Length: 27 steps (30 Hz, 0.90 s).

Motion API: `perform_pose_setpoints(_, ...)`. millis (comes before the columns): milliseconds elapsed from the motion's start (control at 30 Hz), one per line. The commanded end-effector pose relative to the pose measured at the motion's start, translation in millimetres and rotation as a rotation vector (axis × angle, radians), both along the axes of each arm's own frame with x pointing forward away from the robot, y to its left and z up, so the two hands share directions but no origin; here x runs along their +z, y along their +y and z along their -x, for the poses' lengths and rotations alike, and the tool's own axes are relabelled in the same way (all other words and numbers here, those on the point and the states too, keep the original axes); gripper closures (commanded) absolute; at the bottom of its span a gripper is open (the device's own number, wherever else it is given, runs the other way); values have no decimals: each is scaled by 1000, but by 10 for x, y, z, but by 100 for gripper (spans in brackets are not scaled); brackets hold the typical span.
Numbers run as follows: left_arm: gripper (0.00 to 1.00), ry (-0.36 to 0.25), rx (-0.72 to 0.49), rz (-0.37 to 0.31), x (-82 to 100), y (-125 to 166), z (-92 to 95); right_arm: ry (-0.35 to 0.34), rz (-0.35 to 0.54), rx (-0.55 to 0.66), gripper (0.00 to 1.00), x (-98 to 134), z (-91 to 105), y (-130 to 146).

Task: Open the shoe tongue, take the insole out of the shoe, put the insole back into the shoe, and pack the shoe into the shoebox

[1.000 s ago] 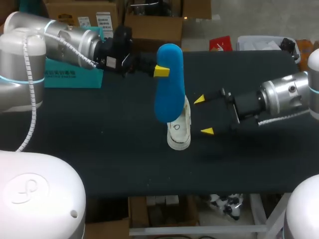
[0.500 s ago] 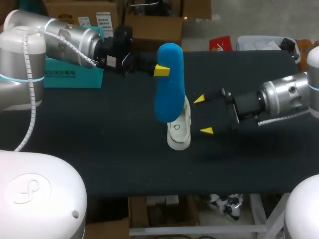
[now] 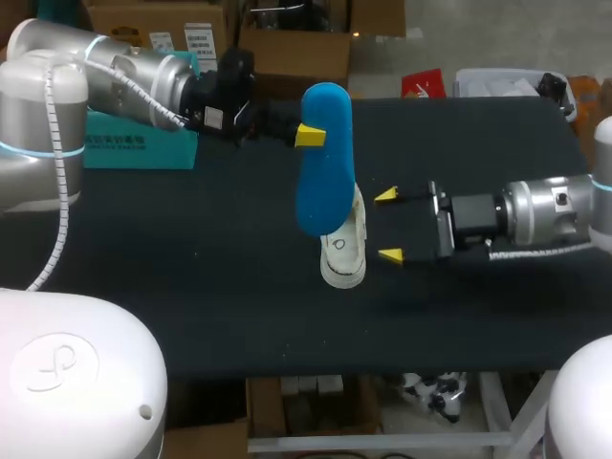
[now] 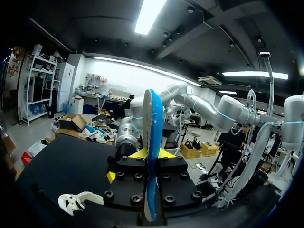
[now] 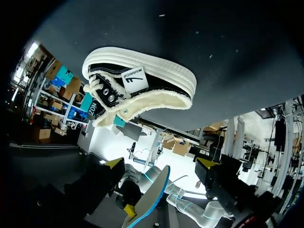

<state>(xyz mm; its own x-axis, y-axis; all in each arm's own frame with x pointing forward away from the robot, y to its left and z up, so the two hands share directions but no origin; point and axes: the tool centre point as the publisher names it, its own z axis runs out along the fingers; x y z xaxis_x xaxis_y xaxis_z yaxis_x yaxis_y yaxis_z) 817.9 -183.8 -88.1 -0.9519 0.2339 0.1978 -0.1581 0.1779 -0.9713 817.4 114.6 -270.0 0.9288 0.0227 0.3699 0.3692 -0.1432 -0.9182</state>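
Black tabletop (image 3: 191,287) fills the scene, with a teal shoebox (image 3: 134,151) at its far left edge, under the left arm. The left gripper (image 3: 314,135) is clenched on a blue insole (image 3: 323,163), its yellow-tipped fingers pinching the upper part from both sides. In the left wrist view the insole stands edge-on between those fingers. The insole is held upright in the air over the middle of the tabletop, and its lower end overlaps the shoe in the head view. Whether the two touch cannot be told. The shoe (image 3: 344,253), a black-and-white sneaker with a pale fleecy lining, sits on its sole on the tabletop. The right gripper (image 3: 388,225) is just beside it on the right, released, its fingers spread wide and pointed at the shoe's side without touching it. In the right wrist view the shoe lies ahead of those open fingers.
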Motion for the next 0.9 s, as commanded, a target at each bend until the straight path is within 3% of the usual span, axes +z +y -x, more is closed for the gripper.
perform_pose_setpoints(33, 100, 1, 1, 3, -8, -8, -1, 9, 5, 9, 0, 17, -45, 13)
perform_pose_setpoints(233, 100, 1, 1, 3, -8, -8, -1, 43, -4, 16, 0, 20, -85, 32)
perform_pose_setpoints(500, 100, -136, -1, 30, -303, -113, 18, 132, -24, 20, 0, -2, -87, 92)
perform_pose_setpoints(700, 100, -233, -27, 90, -517, -170, -5, 165, -56, 24, 0, 6, -104, 153)
perform_pose_setpoints(867, 100, -270, -40, 111, -689, -241, -52, 192, -108, 33, 0, -7, -116, 198)
perform_pose_setpoints(900, 100, -274, -43, 110, -716, -257, -67, 197, -104, 28, 7, -7, -117, 201)
